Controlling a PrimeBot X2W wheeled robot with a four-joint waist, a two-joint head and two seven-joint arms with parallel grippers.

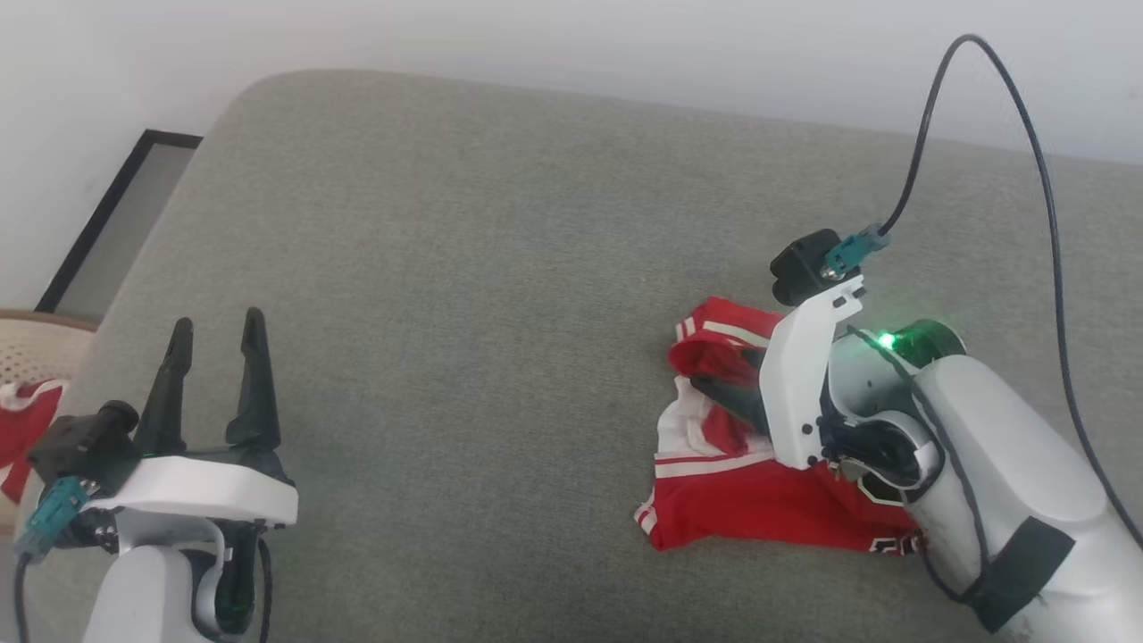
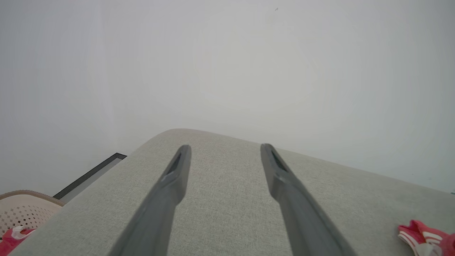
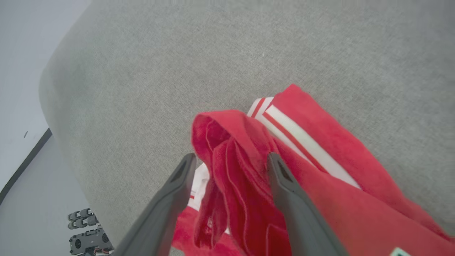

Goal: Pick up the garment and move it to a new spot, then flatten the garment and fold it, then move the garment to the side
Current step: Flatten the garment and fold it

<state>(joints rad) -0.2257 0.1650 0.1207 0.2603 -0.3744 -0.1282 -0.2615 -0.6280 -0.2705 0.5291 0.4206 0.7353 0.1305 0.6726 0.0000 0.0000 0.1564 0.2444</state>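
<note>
- Jaws on my right gripper (image 3: 231,158) stand apart, straddling a raised red fold of the garment (image 1: 741,509); nothing is clamped.
- Jaws on my left gripper (image 1: 219,321) stand apart above bare cushion (image 1: 500,268), holding nothing.
- Garment location: a crumpled heap on the cushion's right side, directly beneath the right gripper and well apart from the left.
- Long axis: bunched, roughly left-to-right, striped trim at the left end.
- Judgement: the right arm is nearer; for flattening, the left must travel rightward.

L fingers (image 2: 167,199) apart over grey cushion (image 2: 227,199), garment (image 2: 424,236) btm rt
</note>
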